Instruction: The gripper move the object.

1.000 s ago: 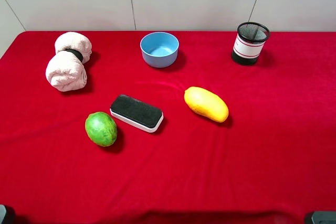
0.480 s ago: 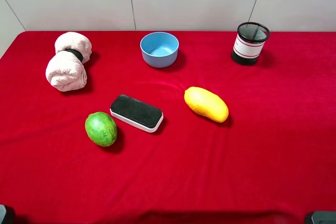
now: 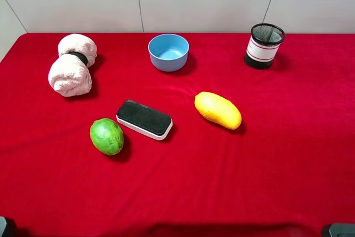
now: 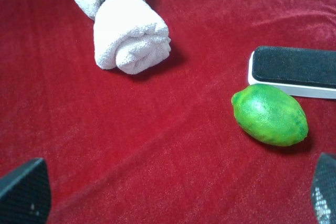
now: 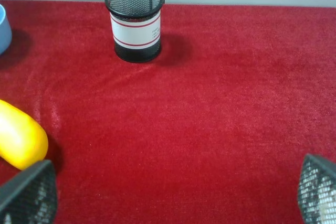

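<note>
On a red-draped tabletop (image 3: 266, 154), six items lie spread apart: one board eraser (image 3: 144, 119), one green round fruit (image 3: 106, 136), one yellow mango (image 3: 218, 110), one blue bowl (image 3: 168, 52), one black mesh pen cup (image 3: 264, 45) with a white band, and one rolled pink towel (image 3: 72, 65) cinched by a dark band. The eraser, a flat rectangle with rounded corners, shows a black felt top over a white plastic base and lies at an angle near the middle of the cloth, just beside the green fruit and well apart from the mango. The bowl sits beyond it near the back wall, the pen cup off to the right, the towel to the left. In the wrist views, the left claw (image 4: 173, 192) stands wide, its two dark textured fingertips (image 4: 23, 190) at the frame's corners above bare cloth near the fruit. The right claw (image 5: 173, 187) is likewise spread wide, holding nothing, facing the pen cup.
</note>
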You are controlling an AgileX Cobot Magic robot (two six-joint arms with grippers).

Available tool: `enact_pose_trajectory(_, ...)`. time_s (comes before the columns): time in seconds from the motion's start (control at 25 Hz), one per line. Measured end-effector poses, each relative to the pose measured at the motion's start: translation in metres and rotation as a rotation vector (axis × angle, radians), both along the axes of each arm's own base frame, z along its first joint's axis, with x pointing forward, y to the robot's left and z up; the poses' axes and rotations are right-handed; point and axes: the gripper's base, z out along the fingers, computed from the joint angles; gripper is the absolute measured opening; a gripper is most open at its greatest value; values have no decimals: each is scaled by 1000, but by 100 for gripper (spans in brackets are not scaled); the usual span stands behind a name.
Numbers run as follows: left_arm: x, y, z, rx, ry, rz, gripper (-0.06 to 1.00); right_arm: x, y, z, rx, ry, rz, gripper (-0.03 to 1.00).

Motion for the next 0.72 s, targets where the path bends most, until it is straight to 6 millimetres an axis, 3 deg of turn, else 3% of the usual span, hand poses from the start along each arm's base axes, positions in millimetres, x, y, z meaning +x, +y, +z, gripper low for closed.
enact_pose_trajectory(0.72, 0, 0, 0, 0, 0, 0, 98, 0, 0, 0, 0, 0, 0, 69)
